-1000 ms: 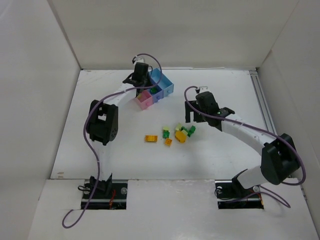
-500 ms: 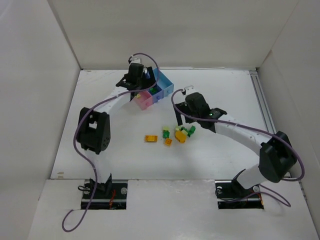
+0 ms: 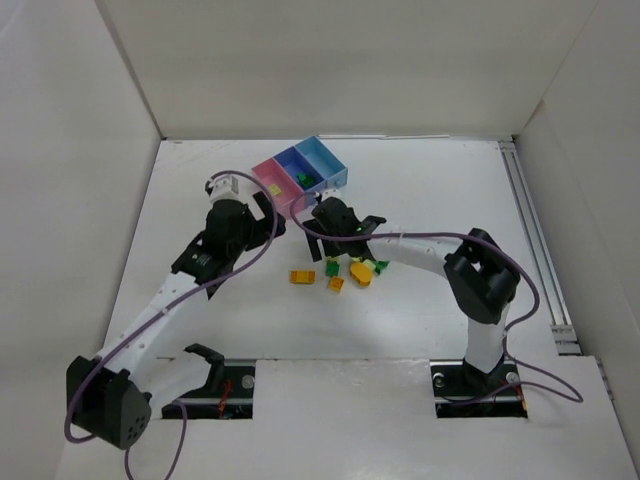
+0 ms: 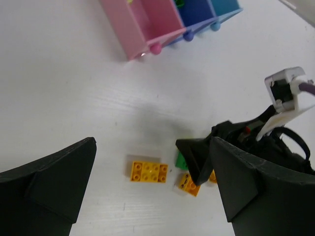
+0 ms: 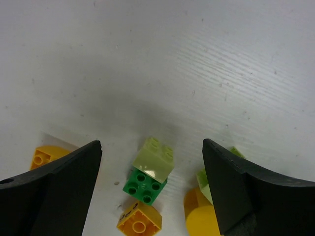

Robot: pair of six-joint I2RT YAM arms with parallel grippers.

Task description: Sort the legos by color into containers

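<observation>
At table centre, the right gripper (image 5: 151, 145) has moved in from 3 o'clock of the loose legos (image 3: 350, 270). It now hangs directly over them with fingers spread, straddling a pale yellow-green brick (image 5: 156, 155) that rests on a dark green brick (image 5: 145, 186). Nothing is pinched yet. The left gripper (image 3: 266, 218) has withdrawn from the containers (image 4: 125, 29) at 12 o'clock to 10 o'clock of the pile, fingers spread wide and empty. One delivery appears complete. The next pick is probably the pale brick.
</observation>
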